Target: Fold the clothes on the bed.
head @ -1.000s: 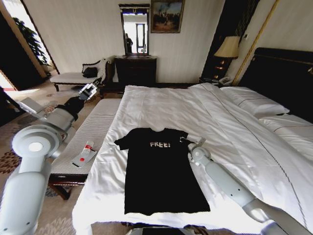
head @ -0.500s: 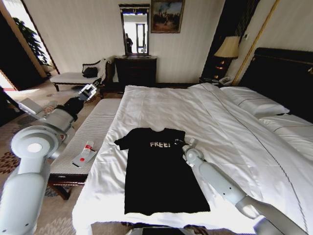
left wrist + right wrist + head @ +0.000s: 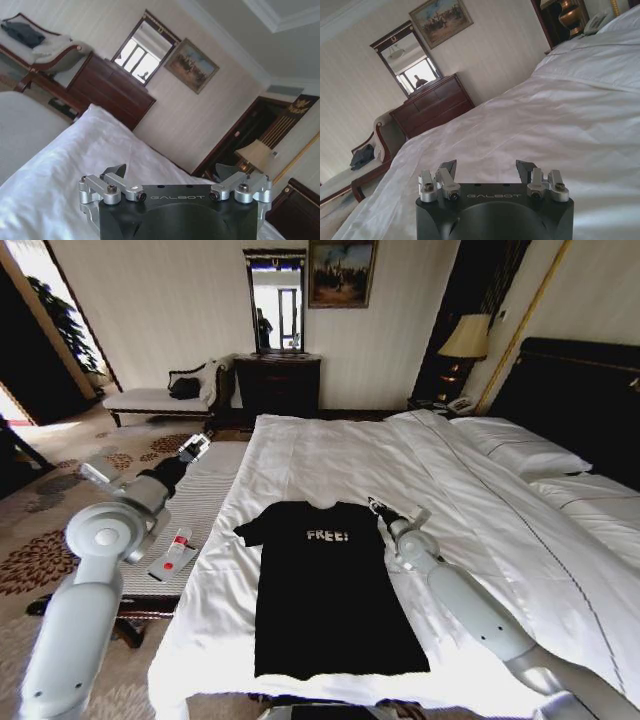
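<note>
Evenly daylit and sharp; glare blown out at the doorway [image 3: 25, 265] toward ten o'clock, warm glow from the lamp [image 3: 465, 337] at one o'clock, wide-angle bending at edges.

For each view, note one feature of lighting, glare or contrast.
Head view: the black T-shirt shows almost no folds against the bright bed, and the doorway at the left glares. Left wrist view: the mirror is overexposed. Right wrist view: light falls evenly on the sheets.

The T-shirt [image 3: 330, 590] is matt black cloth, lying on the bed's [image 3: 480, 490] smooth white cotton-like sheets. Each claw, left [image 3: 170, 177] and right [image 3: 487, 172], has a matt black plastic body with brushed silver metal finger links.
</note>
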